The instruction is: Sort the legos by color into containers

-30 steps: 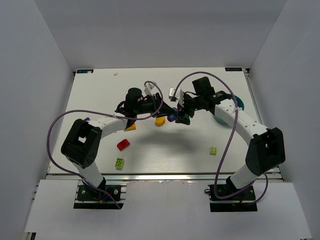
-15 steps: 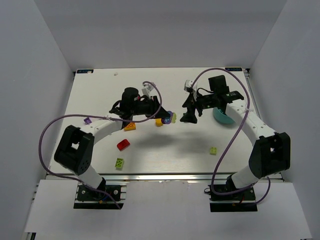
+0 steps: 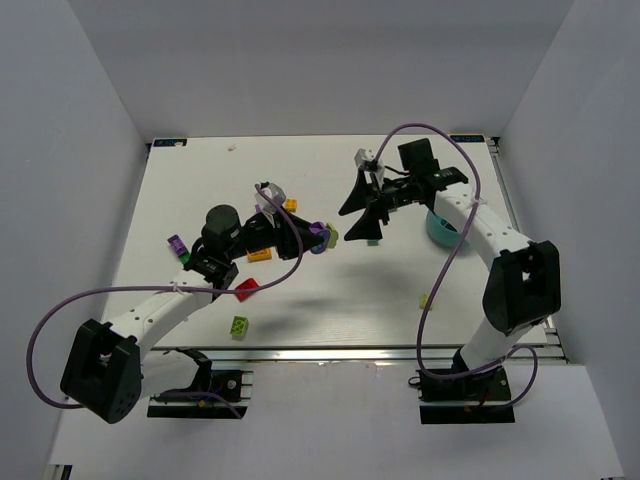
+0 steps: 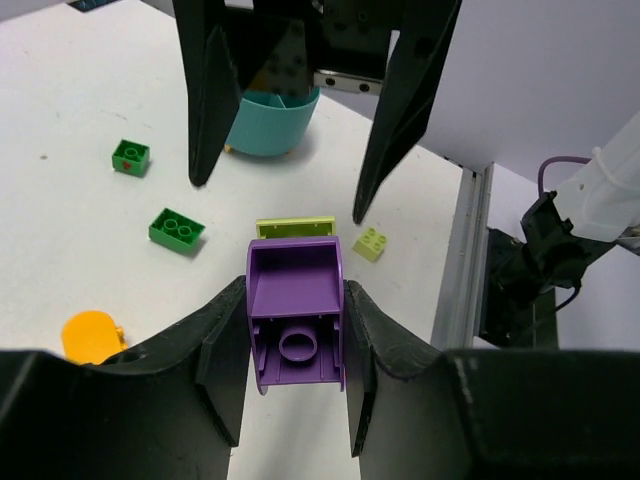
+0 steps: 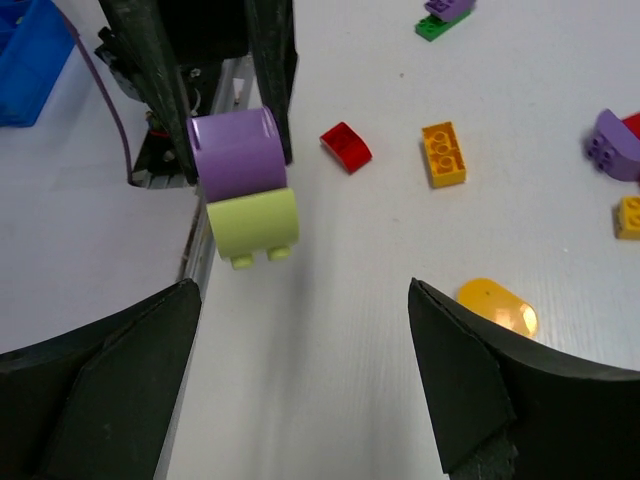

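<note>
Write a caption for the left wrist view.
Left tool grips a purple brick before the open right tool and teal bowl.

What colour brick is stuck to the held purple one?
Lime brick; right wrist view shows it best.

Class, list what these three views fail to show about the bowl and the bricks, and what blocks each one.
1. Teal bowl: contents hidden, by the right arm in the top view and by the right fingers in the left wrist view.
2. Lime brick: mostly behind the held purple brick, left wrist view.
3. Yellow brick: cut off by the right wrist view's right edge.
</note>
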